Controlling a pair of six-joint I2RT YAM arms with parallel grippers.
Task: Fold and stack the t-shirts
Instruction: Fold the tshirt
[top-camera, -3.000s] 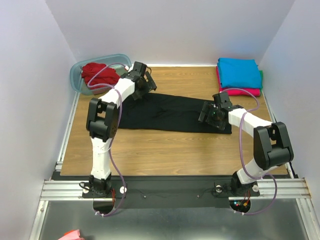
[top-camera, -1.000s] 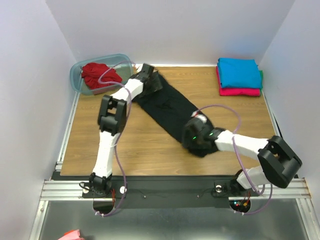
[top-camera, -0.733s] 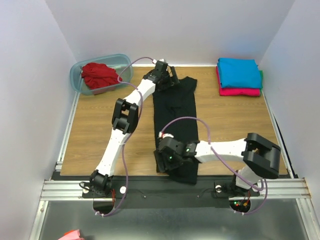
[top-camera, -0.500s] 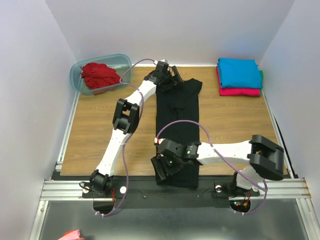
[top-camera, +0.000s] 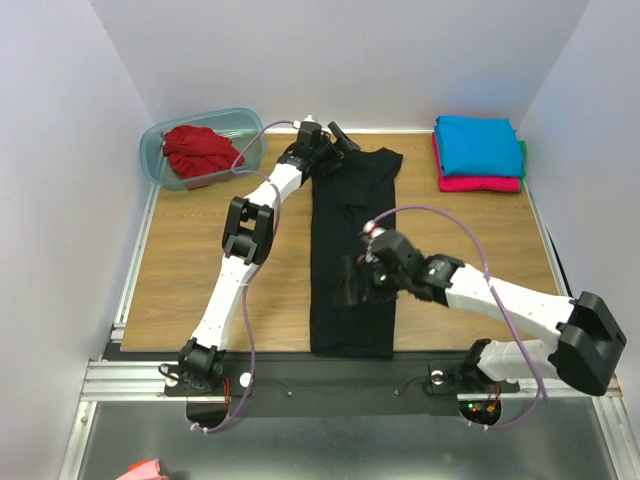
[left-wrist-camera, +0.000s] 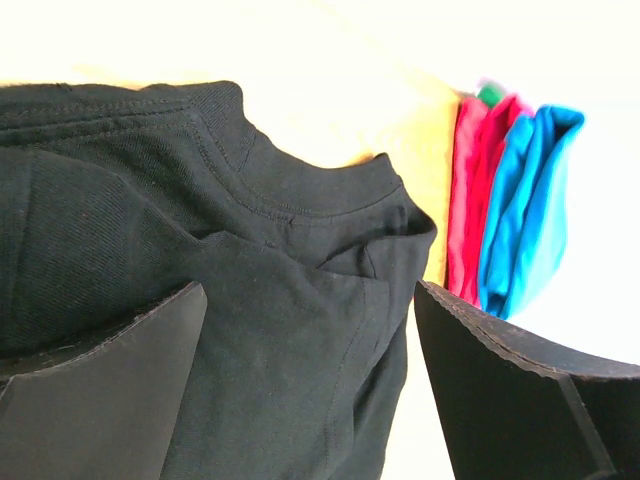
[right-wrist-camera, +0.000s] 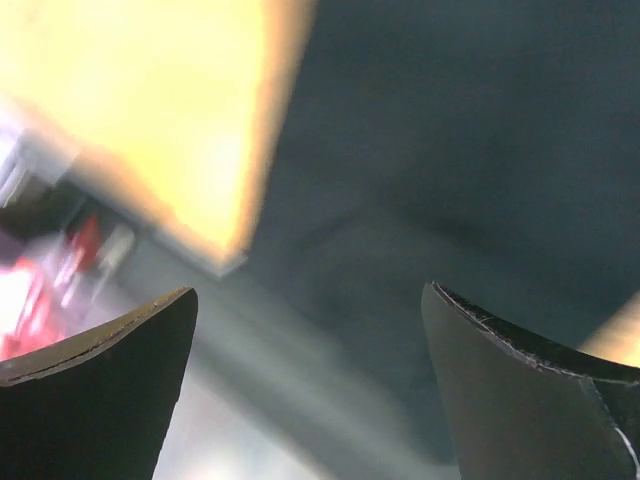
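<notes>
tub (top-camera: 155, 152): far left corner of the table (top-camera: 190, 280), translucent blue-grey, tucked up against the back wall
red shirt (top-camera: 198, 150): bunched up inside the tub, not folded, a crumpled heap filling most of it
left gripper (top-camera: 335, 140) (left-wrist-camera: 310, 330): arm stretched right out to the far edge, and the wrist view has both fingers (left-wrist-camera: 100, 390) spread wide with nothing pinched; the collar end of the black shirt (top-camera: 350, 220) (left-wrist-camera: 150, 200) lies slack beneath and between them
black shirt: there it is, down the middle of the table, folded into one long narrow strip running from the far edge to the near edge; neckline at the far end, a few soft creases around the collar, near end reaching the table's front edge
right gripper (top-camera: 352, 285) (right-wrist-camera: 310, 320): reaching in from the right, poised over the lower half of the strip; fingers stand far apart and empty, and the wrist view below them is blurred, just dark cloth with a band of wood at the left
turquoise shirt (top-camera: 478, 143) (left-wrist-camera: 525, 210): far right corner, neatly folded, top of the stack
magenta shirt (top-camera: 480, 184) (left-wrist-camera: 470, 200): folded too, directly under the turquoise shirt, its edge peeking out along the near side; well apart from both grippers
</notes>
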